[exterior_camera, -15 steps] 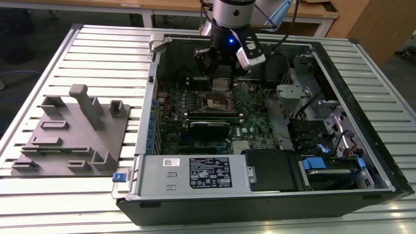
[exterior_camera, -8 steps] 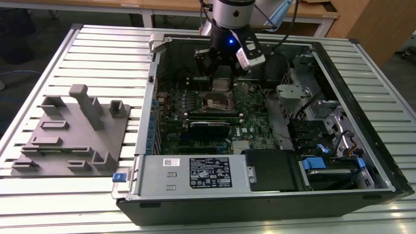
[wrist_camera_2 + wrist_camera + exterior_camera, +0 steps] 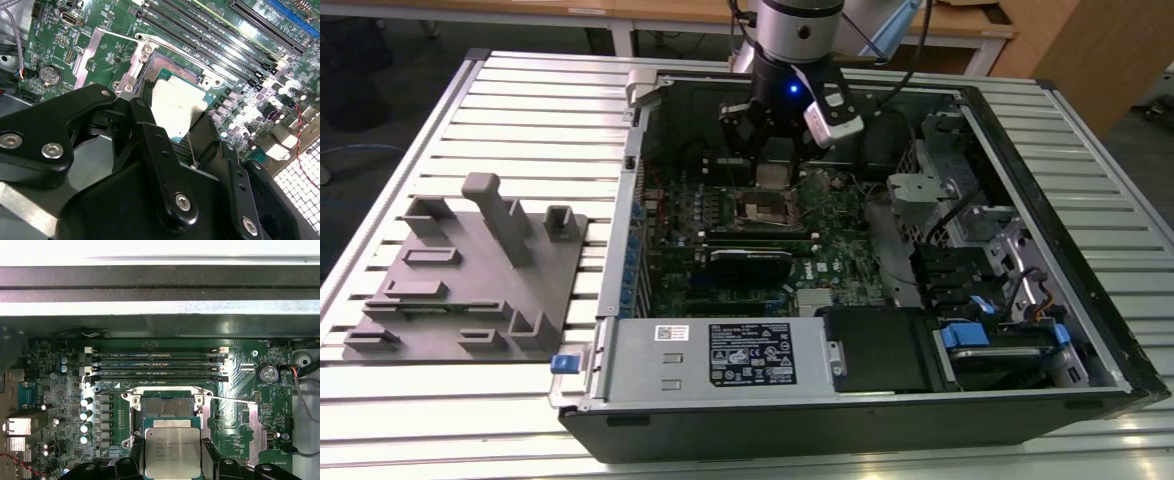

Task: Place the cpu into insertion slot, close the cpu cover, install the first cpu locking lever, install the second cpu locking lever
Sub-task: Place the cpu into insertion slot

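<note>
Inside the open computer case, on the exterior camera's side, the long black memory slots cross the green motherboard. Just beyond them sits the insertion slot, its dark centre bare with nothing seated in it. The cpu cover lies folded open beside the slot, leaving the opening free. Farther back hangs the gripper. Its two black fingers are drawn in to the chip's width and pinch the cpu by opposite edges. The chip rides level, metal top upward, raised off the board and touching nothing but the fingers. In the first wrist view the slot lies between the chip and the memory slots. To my eye the chip is square to the socket but hangs a little short of it, toward the case's far wall.
</note>
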